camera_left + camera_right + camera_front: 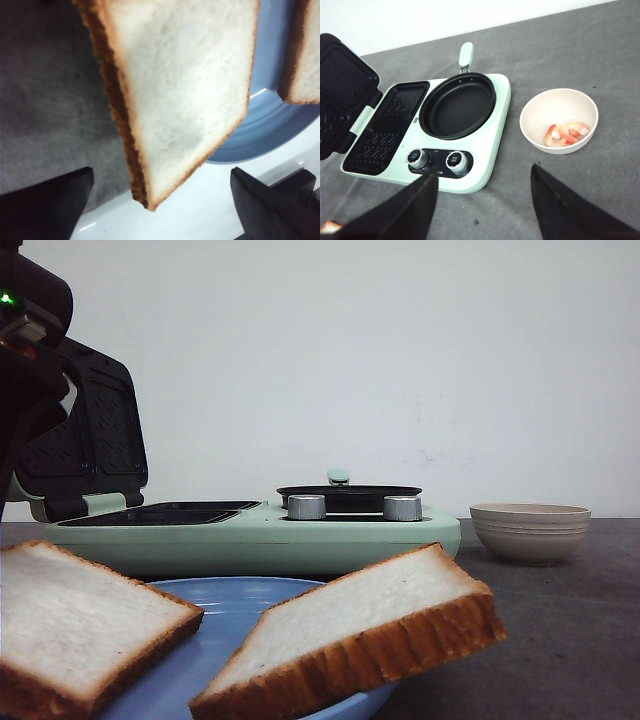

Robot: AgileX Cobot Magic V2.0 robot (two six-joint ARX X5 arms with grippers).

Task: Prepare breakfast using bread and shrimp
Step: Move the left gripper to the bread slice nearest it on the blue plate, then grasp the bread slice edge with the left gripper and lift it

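Left arm (28, 350) shows as a bulky black housing, a small green light glowing on it. Left gripper (160, 205) has dark, matte, wedge-shaped fingers; right gripper (485, 210) shows the same black tapered fingers.

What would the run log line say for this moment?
left gripper: open above bread | right gripper: open, empty | bread: on blue plate | shrimp: in bowl | pan: empty

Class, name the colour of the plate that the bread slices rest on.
Blue: the plate under the bread slices shows best in the front view.
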